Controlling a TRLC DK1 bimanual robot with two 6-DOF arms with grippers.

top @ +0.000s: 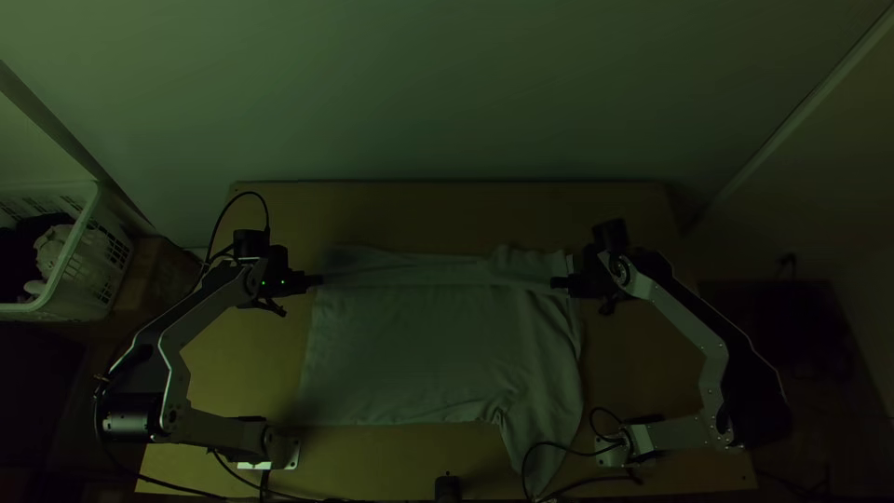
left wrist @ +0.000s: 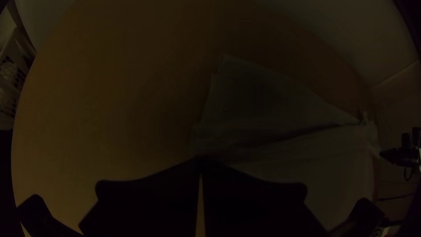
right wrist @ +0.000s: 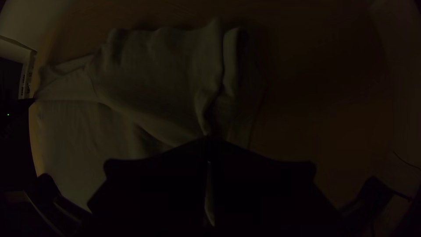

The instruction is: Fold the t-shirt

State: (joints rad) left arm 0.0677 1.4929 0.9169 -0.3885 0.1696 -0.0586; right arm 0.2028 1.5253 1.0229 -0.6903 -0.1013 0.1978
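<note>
In the top view, the pale t-shirt (top: pixel 410 340) lies mostly spread, a creased strip folded along its far side and a loose flap trailing toward the table's near right. My left gripper (top: pixel 317 279) is at its far left edge, my right gripper (top: pixel 559 282) at the far right part. Cloth (left wrist: pixel 272 105) meets the closed tips of the left gripper (left wrist: pixel 200 165) in the left wrist view. In the right wrist view, the right gripper (right wrist: pixel 208 142) is shut on bunched fabric, with the rumpled layers of the t-shirt (right wrist: pixel 153 74) beyond it.
A white basket (top: pixel 79 265) holding cloth items stands beyond the wooden table's (top: pixel 447 210) left side. Black cables (top: pixel 559 445) run over the near right part, close to the shirt's flap. A pale wall rises behind the far edge.
</note>
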